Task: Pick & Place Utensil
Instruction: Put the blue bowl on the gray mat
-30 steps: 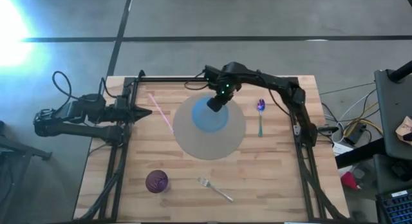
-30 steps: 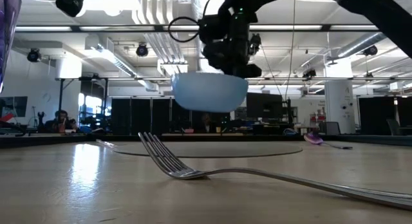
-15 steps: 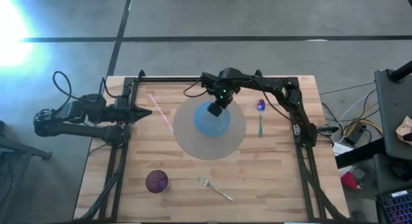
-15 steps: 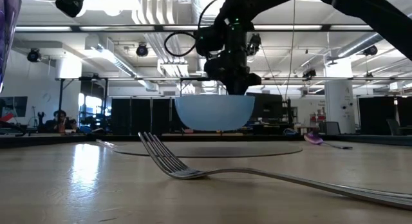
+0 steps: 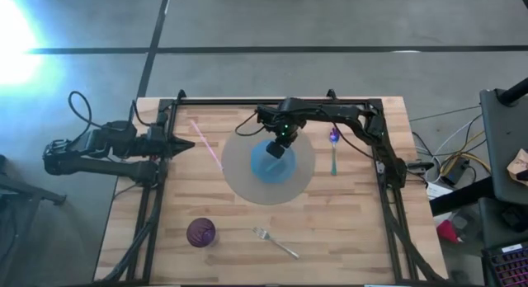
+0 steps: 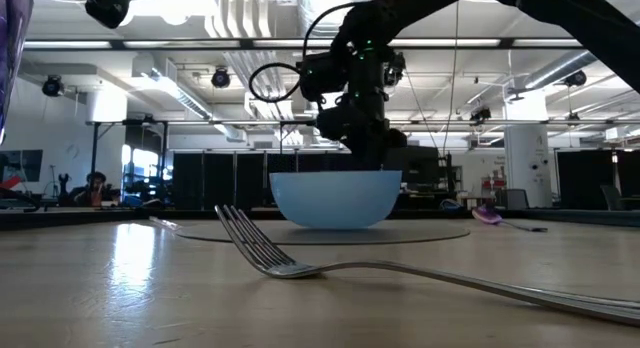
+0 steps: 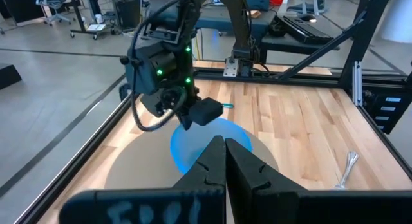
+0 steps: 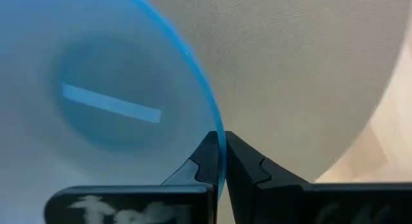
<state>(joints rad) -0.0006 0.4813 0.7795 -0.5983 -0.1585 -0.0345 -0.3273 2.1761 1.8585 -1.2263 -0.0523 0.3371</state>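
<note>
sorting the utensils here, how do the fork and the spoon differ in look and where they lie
The fork is plain silver metal and lies slanted near the table's front edge; the spoon has a purple bowl on a pale handle and lies nearly straight, right of the grey round mat. The fork lies far from the right gripper; the spoon lies close beside that arm. Both rest flat on bare wood, untouched.

Purple cup (image 5: pixel 200 232), pink straw (image 5: pixel 206 144), grey mat (image 5: pixel 247 178)

Overhead, table-level and two wrist views, all sharing the blue bowl (image 5: pixel 275 157)
</note>
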